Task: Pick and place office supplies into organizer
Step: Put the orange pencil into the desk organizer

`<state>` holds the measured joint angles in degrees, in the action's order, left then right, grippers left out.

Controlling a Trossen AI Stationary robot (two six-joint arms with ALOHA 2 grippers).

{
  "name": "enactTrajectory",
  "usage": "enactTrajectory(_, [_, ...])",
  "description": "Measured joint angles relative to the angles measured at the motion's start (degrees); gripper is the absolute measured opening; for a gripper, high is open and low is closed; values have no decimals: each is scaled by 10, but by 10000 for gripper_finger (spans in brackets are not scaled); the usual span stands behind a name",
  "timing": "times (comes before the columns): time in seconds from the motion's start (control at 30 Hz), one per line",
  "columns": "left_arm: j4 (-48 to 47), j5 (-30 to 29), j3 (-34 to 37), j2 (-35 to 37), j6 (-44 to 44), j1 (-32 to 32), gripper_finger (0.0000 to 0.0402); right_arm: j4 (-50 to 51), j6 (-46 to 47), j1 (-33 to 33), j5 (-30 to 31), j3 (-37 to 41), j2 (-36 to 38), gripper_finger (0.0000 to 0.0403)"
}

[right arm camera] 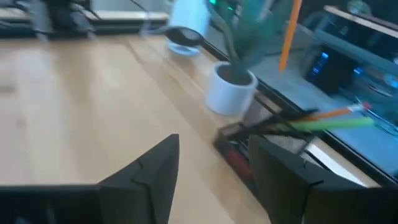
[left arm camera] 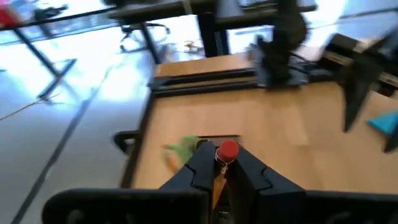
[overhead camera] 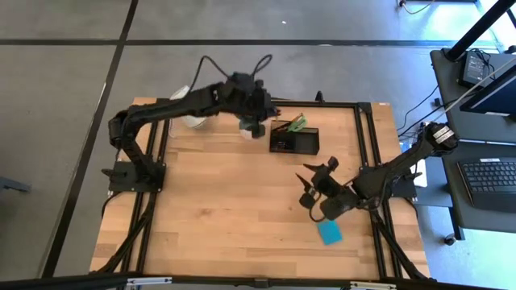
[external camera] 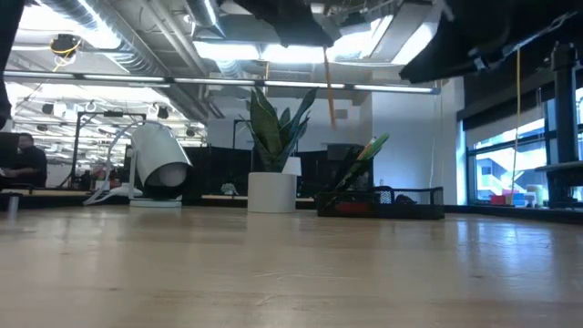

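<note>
Left gripper [left arm camera: 219,167] pinching orange pencil [external camera: 329,87], hanging above organizer [overhead camera: 293,141]. Right gripper [overhead camera: 316,188] spread, near organizer.

Two dark, near-black jointed arms rise from black bases bolted beside the wooden table [overhead camera: 242,193], the left arm [overhead camera: 173,109] carrying looping black cables above its wrist, the right arm [overhead camera: 395,169] capped by a round grey-topped joint, each ending in angular black fingers.
</note>
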<state>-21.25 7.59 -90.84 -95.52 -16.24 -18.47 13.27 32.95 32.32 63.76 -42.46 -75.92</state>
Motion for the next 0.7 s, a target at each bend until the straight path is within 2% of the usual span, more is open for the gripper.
enactTrajectory(0.17, [-26, 16, -30, -40, -8, -45, 16, 41, 30, -38, -19, 0, 0, 195])
enactTrajectory(0.33, [-36, 76, -70, -88, -30, -61, 16, 42, 30, -64, -39, 0, 0, 195])
enactTrajectory(0.57, [-117, 71, -144, -155, -78, -60, 16, 45, 28, -86, -43, 0, 0, 195])
enactTrajectory(0.7, [-127, 54, -183, -197, -91, -60, 16, 54, 28, -96, -44, 0, 0, 195])
